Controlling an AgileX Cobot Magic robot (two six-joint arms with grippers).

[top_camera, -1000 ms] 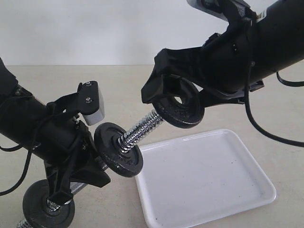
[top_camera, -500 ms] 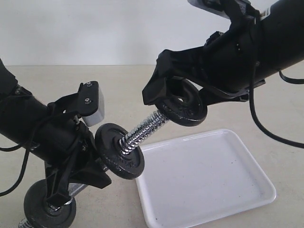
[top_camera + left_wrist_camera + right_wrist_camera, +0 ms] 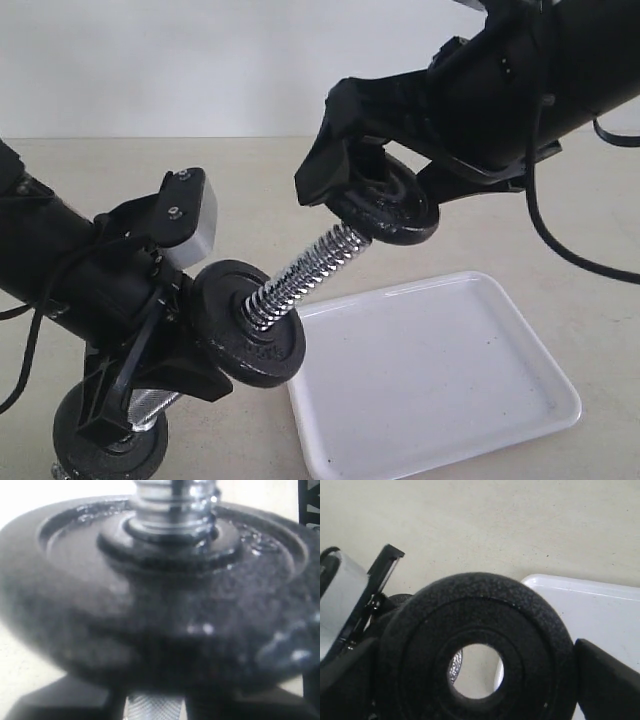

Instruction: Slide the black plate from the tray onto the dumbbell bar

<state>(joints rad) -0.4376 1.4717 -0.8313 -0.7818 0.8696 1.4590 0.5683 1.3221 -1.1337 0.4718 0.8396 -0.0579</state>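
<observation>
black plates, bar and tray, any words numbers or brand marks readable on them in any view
No text can be read in any view.
black plate: bare pebbled face, no cast figures showing.
mounted disc on the dumbbell bar: close and blurred in the left wrist view, no marking made out.
tray: plain white, no label.

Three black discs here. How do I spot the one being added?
Find the glossy white rectangular tray; above its far edge hangs the right arm's black hand. It clamps a small round black iron plate at the upper tip of the chrome threaded bar. The two matching discs sit lower down that bar; only this one is gripped by its rim.
</observation>
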